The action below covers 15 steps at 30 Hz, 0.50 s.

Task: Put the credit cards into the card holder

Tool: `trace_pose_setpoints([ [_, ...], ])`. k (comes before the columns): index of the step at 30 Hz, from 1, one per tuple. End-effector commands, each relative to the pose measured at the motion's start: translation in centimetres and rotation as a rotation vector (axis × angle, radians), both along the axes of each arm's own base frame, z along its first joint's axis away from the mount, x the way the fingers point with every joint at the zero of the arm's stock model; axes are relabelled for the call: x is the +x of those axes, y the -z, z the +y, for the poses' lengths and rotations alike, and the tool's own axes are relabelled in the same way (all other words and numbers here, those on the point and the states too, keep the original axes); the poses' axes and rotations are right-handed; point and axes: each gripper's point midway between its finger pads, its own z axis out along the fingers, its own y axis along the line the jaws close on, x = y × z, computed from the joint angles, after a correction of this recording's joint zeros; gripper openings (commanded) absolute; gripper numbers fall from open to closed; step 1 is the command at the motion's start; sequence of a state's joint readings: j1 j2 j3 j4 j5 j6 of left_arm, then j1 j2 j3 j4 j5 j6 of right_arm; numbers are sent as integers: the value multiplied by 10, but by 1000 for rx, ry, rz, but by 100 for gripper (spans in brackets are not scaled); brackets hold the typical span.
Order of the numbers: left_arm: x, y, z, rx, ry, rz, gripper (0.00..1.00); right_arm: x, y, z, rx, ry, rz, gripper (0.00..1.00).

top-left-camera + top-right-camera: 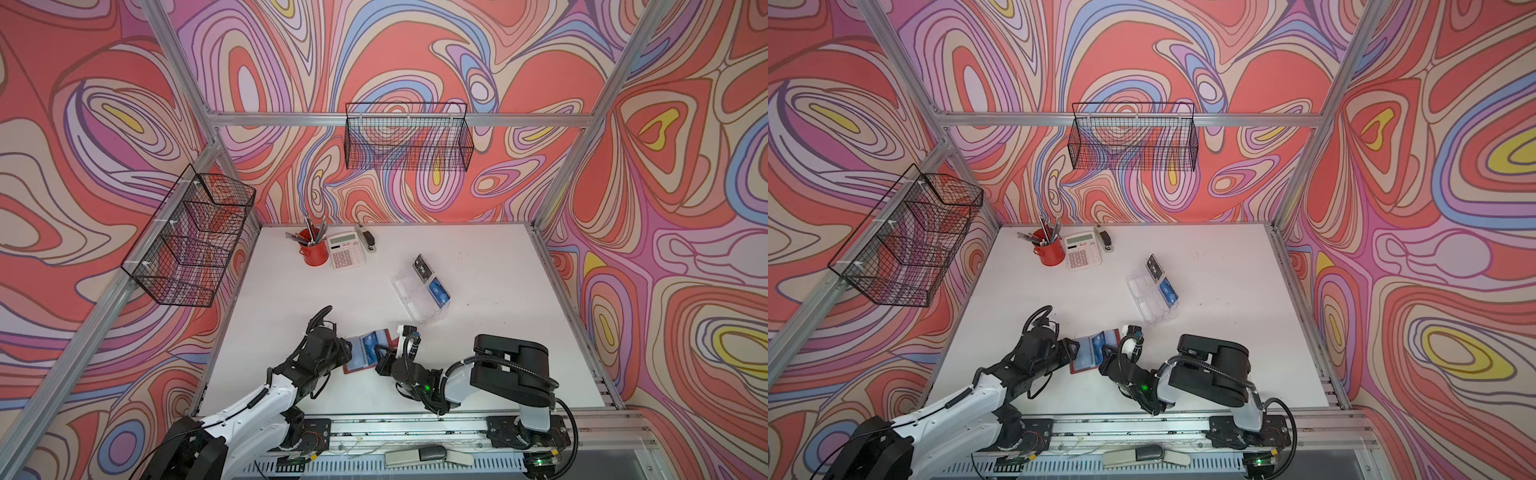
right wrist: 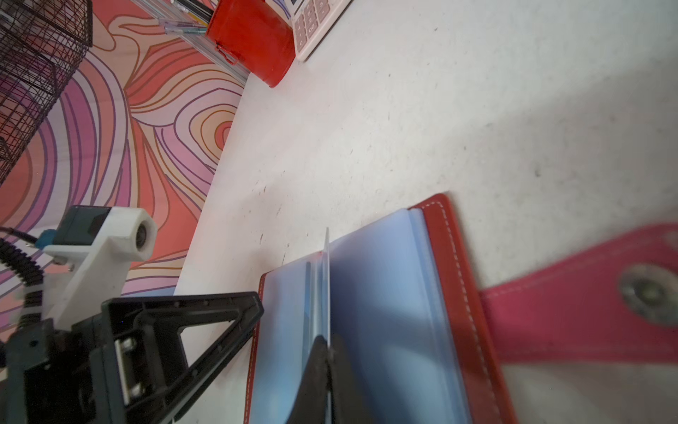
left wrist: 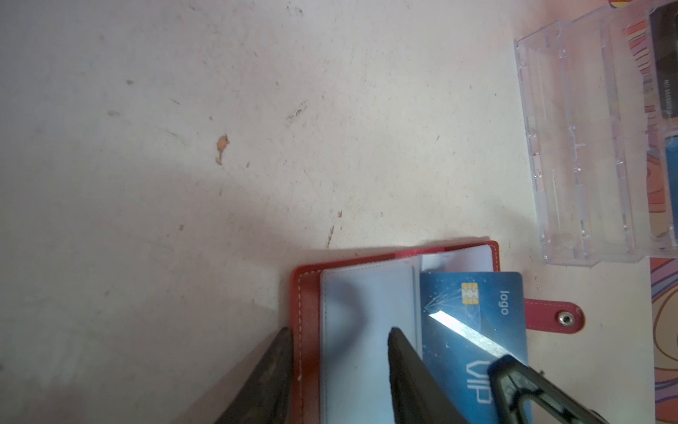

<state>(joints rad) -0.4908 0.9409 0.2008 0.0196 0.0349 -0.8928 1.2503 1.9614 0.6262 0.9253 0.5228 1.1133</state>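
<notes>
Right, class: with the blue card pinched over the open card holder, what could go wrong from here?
The blue card, pinched by the right fingers, could miss the sleeve mouth and skid across the plastic.
The left fingers straddle only one edge of the card holder, so a push might shift it or flip its pages.
</notes>
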Motion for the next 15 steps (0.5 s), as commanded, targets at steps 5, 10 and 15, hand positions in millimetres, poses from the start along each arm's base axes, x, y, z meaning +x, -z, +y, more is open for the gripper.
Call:
trace_pose_setpoints([
  [5,-2,4,4,31,-4,38,38,-3,2,2,0,-45,-25,0],
  [10,-2,5,3,31,-6,43,33,-3,1,7,11,-55,-26,0],
  [15,-2,6,3,30,-6,48,32,-4,12,10,10,-60,-6,0],
])
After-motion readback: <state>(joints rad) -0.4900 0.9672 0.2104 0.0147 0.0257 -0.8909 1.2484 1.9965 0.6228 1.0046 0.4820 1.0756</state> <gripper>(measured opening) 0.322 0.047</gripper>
